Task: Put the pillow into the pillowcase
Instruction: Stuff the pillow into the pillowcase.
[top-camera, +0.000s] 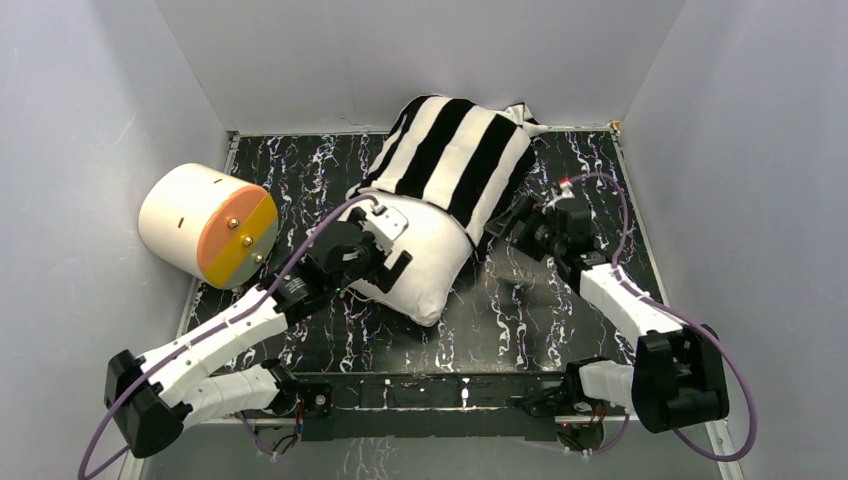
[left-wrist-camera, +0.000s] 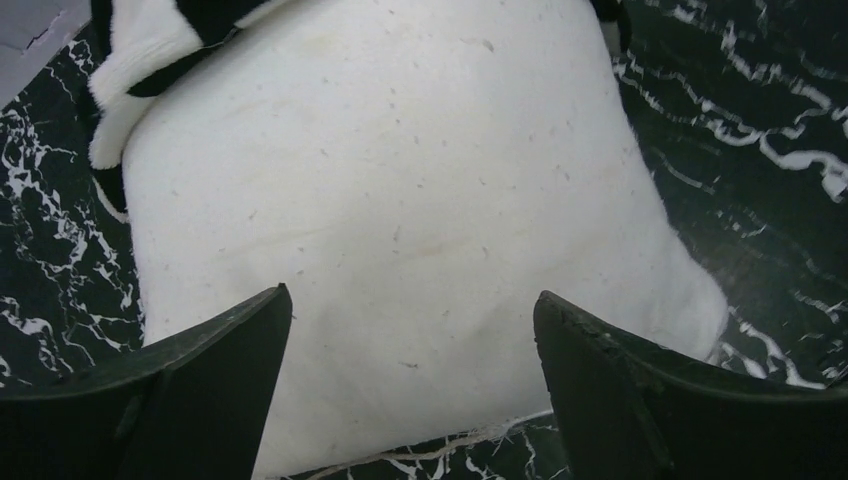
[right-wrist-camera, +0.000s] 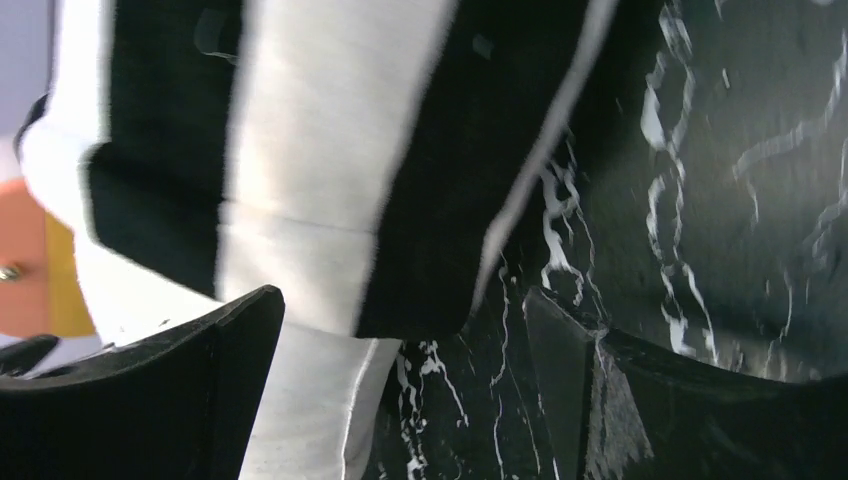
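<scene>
The pillow (top-camera: 428, 262) lies on the marbled worktop (top-camera: 540, 310) near its middle. Its far part is inside the striped pillowcase (top-camera: 455, 150), and its plain white near end sticks out toward the arms. The pillowcase reaches to the far edge of the worktop, and its far corner touches the back wall (top-camera: 400, 50).

The left tool (top-camera: 385, 255) sits at the left side of the bare pillow end with its jaws spread wide and nothing clamped. In the left wrist view, the left tool (left-wrist-camera: 410, 300) frames the white pillow (left-wrist-camera: 400, 200), which fills the space beyond both fingers (left-wrist-camera: 200, 380). A strip of the pillowcase (left-wrist-camera: 150, 40) shows at the upper left.

The right tool (top-camera: 515, 225) is at the right side of the pillowcase, near its open hem, and is likewise released and holds nothing. In the right wrist view, the right tool (right-wrist-camera: 400, 300) has the hem of the pillowcase (right-wrist-camera: 330, 150) hanging between its fingers (right-wrist-camera: 150, 400). The hem lies closer to the left finger, with dark worktop (right-wrist-camera: 720, 200) beside the right one.

A cream cylinder (top-camera: 205, 225) with an orange and yellow face lies at the left edge of the worktop, well apart from the pillow.
</scene>
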